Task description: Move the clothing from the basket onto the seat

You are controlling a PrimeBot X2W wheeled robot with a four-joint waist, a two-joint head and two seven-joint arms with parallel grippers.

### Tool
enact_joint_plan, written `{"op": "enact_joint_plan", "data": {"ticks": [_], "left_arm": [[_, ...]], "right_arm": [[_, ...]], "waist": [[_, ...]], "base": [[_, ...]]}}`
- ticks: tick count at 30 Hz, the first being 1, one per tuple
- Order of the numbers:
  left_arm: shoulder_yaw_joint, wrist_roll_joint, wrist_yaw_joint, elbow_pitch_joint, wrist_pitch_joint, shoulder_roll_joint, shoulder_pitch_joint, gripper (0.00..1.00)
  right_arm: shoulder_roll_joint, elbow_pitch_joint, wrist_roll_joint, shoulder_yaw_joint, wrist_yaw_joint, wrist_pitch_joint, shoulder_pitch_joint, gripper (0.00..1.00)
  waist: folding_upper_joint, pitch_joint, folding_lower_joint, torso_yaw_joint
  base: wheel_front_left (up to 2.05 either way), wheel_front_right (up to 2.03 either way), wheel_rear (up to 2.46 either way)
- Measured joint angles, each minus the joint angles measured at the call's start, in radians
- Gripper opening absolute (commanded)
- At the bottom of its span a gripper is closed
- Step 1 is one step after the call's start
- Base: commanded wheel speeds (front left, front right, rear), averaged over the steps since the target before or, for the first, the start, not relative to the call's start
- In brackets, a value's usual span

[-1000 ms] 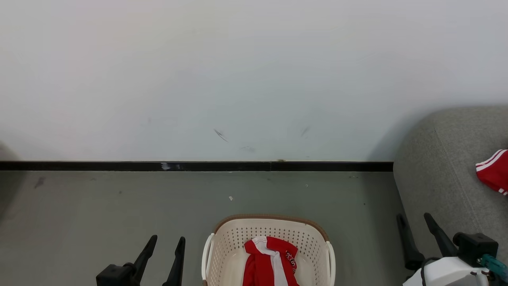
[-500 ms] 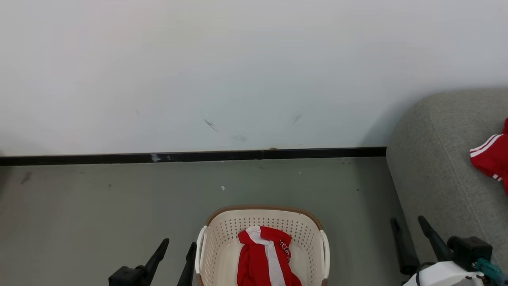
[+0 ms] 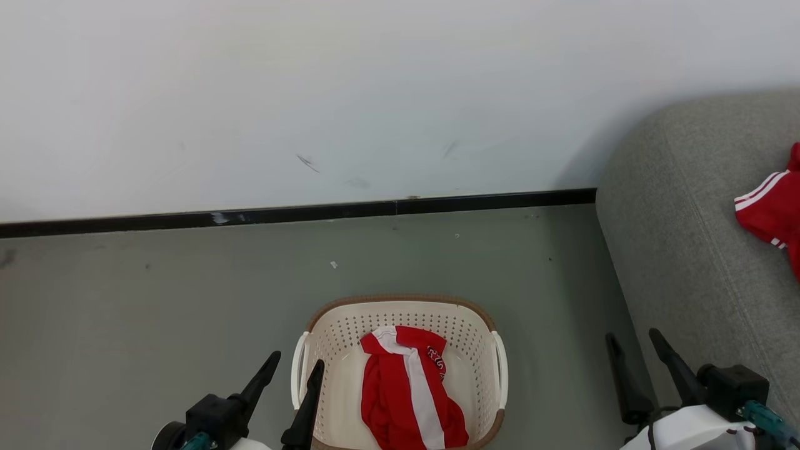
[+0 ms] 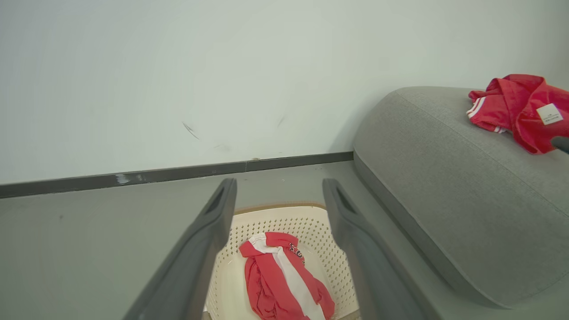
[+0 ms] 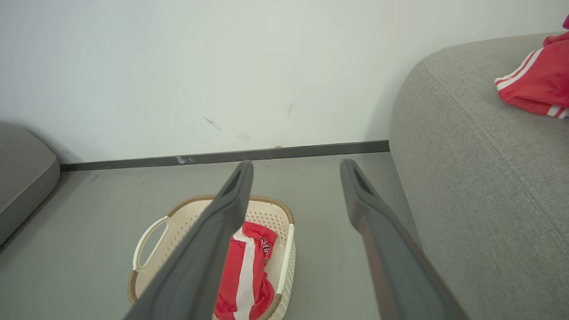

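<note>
My left claw (image 3: 297,360) and right claw (image 3: 631,335) gape empty; the clothing (image 3: 406,394), lower centre in the basket (image 3: 400,301), looks limp, light; I'd pinch a fold.

Your left gripper (image 3: 297,359) has two long black fingers (image 3: 261,375) tapering to narrow tips, rising from a boxy black housing (image 3: 215,415). Your right gripper (image 3: 632,334) is built alike, its black block (image 3: 732,382) mounted on a smooth, rounded white shell (image 3: 687,432). You see a teal-green connector (image 3: 759,415) at that block's side and a thin black cable (image 3: 652,425) looping over the white casing. Close up, the fingers look matte dark grey, each with a shallow slot near its tip.
</note>
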Motion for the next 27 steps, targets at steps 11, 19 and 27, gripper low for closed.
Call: {"op": "enact_joint_plan", "data": {"ticks": [11,19,27], "left_arm": [[-0.012,0.018,0.0,0.008,0.014,-0.001,-0.07,1.0],[-0.009,0.024,0.0,0.013,0.019,-0.001,-0.112,1.0],[-0.008,0.027,0.002,0.013,0.019,-0.002,-0.152,1.0]], "right_arm": [[0.0,-0.033,-0.001,0.017,0.0,0.0,-0.024,1.0],[-0.001,-0.052,-0.001,0.042,0.0,0.0,-0.075,1.0],[-0.001,-0.066,-0.005,0.054,0.0,0.0,-0.13,1.0]], "waist": [[0.0,0.09,0.0001,-0.034],[0.0,0.169,0.0,-0.056],[0.0,0.243,0.0,-0.067]], "base": [[0.0,0.0,0.0],[0.0,0.0,0.0],[0.0,0.0,0.0]]}}
